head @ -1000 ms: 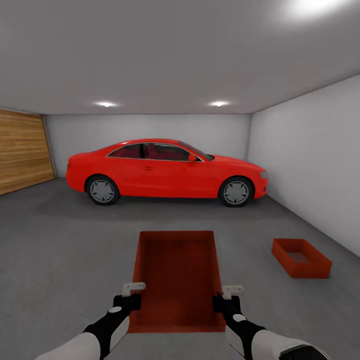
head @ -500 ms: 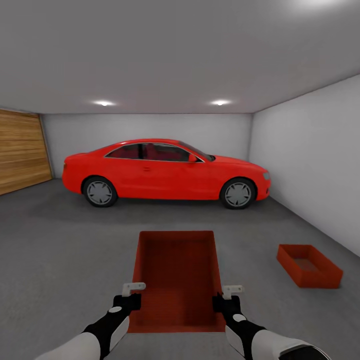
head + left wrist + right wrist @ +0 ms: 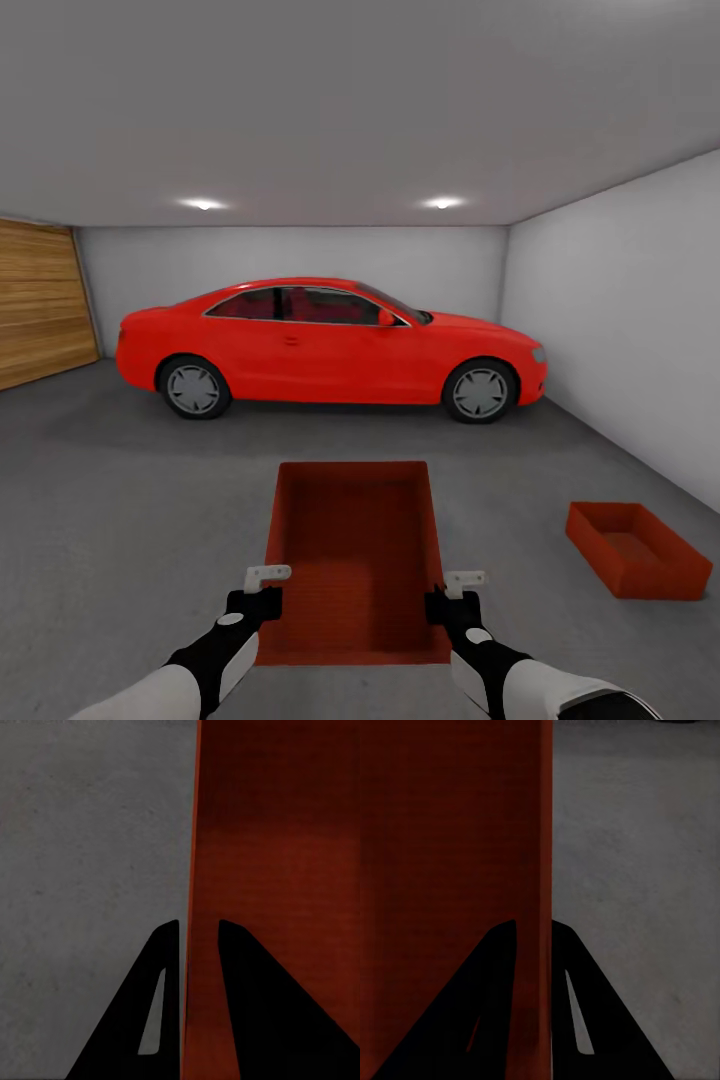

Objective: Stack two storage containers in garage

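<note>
A: What can't you make out on the held container (image 3: 355, 560)?

B: Its underside, and the floor (image 3: 120, 520) beneath it. The left hand (image 3: 262, 592) and right hand (image 3: 452, 594) have their inner fingers inside its side walls.

A: And the second container (image 3: 636, 549)?

B: Its far outer faces are turned away. The red car (image 3: 330, 345) hides the wall's base, and the garage door (image 3: 40, 305) runs off the picture's left edge.

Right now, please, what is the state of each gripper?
Left gripper: closed on the left wall of the carried container.
Right gripper: closed on the right wall of the same container.
</note>
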{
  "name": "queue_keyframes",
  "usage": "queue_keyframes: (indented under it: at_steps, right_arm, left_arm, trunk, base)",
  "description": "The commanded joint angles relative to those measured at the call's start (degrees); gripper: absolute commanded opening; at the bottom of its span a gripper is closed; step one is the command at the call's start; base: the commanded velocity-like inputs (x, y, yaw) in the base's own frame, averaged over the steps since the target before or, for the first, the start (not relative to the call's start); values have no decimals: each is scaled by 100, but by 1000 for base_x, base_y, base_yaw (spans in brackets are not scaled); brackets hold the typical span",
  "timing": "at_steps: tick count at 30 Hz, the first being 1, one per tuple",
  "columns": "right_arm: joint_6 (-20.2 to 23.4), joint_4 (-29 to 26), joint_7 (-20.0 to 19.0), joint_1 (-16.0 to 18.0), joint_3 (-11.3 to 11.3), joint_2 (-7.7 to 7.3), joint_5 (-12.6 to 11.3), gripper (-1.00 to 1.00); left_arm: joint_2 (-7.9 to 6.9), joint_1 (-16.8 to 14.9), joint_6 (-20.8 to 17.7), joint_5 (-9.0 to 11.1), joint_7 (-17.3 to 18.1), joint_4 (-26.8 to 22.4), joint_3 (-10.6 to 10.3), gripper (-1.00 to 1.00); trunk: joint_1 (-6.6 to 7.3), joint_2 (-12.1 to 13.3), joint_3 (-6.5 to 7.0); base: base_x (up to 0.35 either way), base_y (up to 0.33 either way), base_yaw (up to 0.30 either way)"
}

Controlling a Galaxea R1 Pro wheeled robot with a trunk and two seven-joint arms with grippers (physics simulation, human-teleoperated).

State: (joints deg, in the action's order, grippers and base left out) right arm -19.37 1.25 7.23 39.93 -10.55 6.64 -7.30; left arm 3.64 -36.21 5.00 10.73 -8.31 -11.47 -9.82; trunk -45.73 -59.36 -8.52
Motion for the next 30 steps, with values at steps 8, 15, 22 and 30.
queue_keyframes:
  at_steps: [8,15,22,30]
  right_arm:
    - [-49,33,24,6,165,-8,-222,-100]
    - [-49,33,24,6,163,-6,-220,-100]
    - [-49,33,24,6,165,-5,-220,-100]
    - [-57,33,24,7,166,-5,-233,-100]
  left_arm:
    - [-259,-9,112,-27,-74,-14,103,-100]
    - [-259,-9,112,-24,-74,-14,103,-100]
    - [-259,-9,113,-20,-74,-14,103,-100]
    - [-259,-9,111,-19,-74,-14,103,-100]
  trunk:
    - [-4,-6,-8]
    - [-4,-6,-8]
    - [-4,-6,-8]
    - [-4,-6,-8]
  base:
    - [321,0,0]
    - [321,0,0]
    - [321,0,0]
    - [321,0,-2]
